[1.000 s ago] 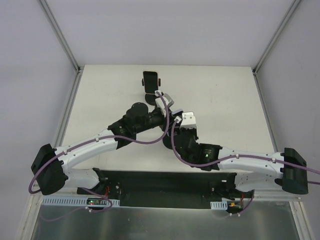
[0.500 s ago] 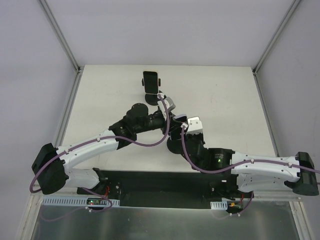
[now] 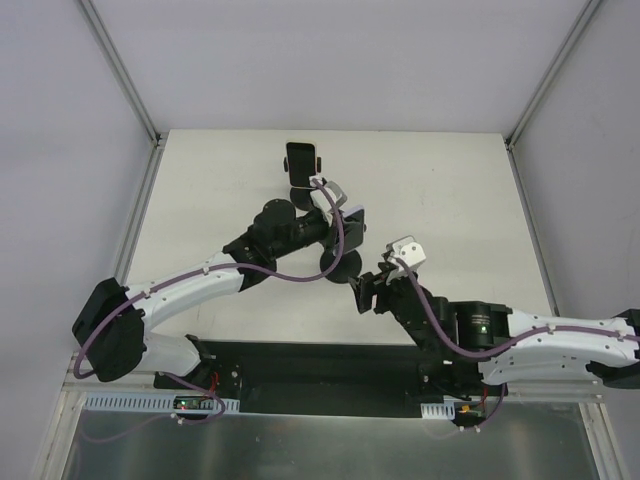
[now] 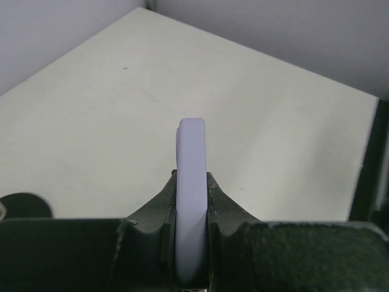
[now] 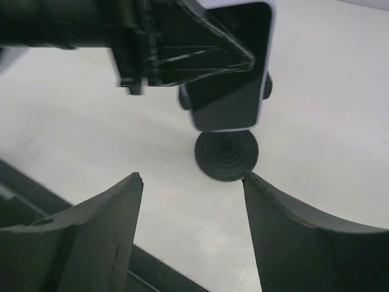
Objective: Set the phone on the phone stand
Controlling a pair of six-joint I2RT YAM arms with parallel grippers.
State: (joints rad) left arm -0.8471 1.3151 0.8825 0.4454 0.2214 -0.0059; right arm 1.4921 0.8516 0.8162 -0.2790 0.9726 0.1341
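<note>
The lavender-edged, dark-screened phone (image 4: 192,146) is held upright, clamped in the left gripper (image 4: 191,194) over the black round-based phone stand (image 5: 226,157), presumably for seating, while the right gripper (image 5: 191,182) is seen spread and empty.

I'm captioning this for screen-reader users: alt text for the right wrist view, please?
The left gripper holds a lavender-edged phone close above the round black phone stand on a pale table. The right gripper, open, frames the bottom.

The white-shelled left arm (image 3: 190,290) and white-shelled right arm (image 3: 560,335) are wearing black joint housings and trailing clipped purple cables (image 3: 300,281); a small green light (image 3: 484,326) is glowing; the right gripper (image 5: 192,177) is showing dark wedge-shaped fingers (image 5: 91,237).
</note>
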